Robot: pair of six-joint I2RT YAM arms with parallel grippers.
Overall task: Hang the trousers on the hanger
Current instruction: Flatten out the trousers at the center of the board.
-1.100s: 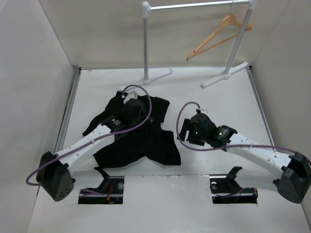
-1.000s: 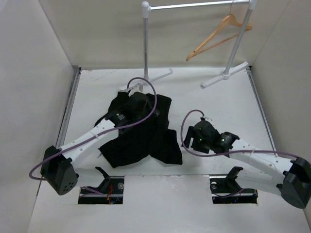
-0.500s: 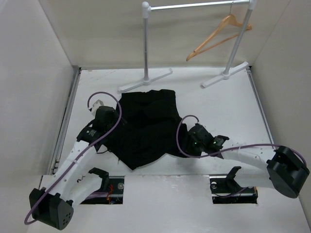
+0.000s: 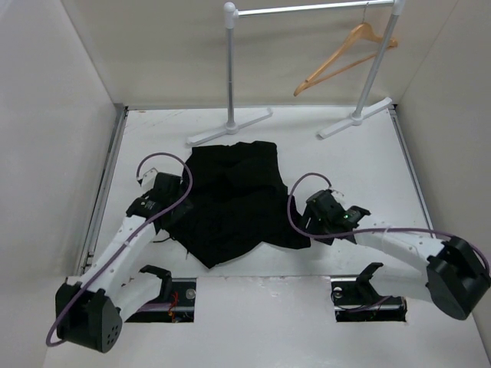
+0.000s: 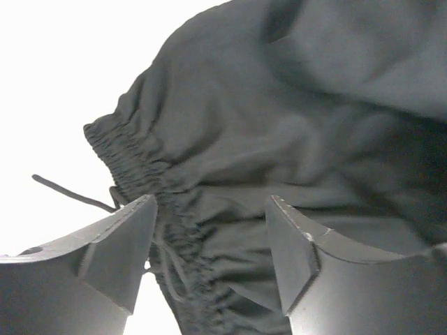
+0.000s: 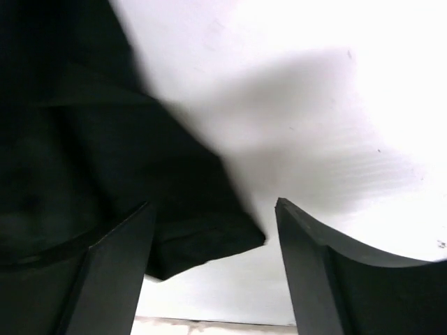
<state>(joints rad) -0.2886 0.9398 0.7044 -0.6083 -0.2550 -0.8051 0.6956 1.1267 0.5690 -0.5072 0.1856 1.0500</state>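
Observation:
The black trousers lie spread flat on the white table, mid-left. My left gripper hovers at their left edge, open. In the left wrist view its jaws straddle the gathered elastic waistband without pinching it, and a drawstring trails onto the table. My right gripper is open at the trousers' right edge. A fabric corner lies below and between its fingers, untouched. The tan wooden hanger hangs from the rail at the back right, far from both grippers.
The grey rail stand has feet on the table at the back and back right. White walls enclose the table on the left, back and right. Two dark slots sit by the arm bases.
The left gripper opened and let go of the trousers, which stayed spread out. It then swung to their left edge. The right gripper shifted slightly right.

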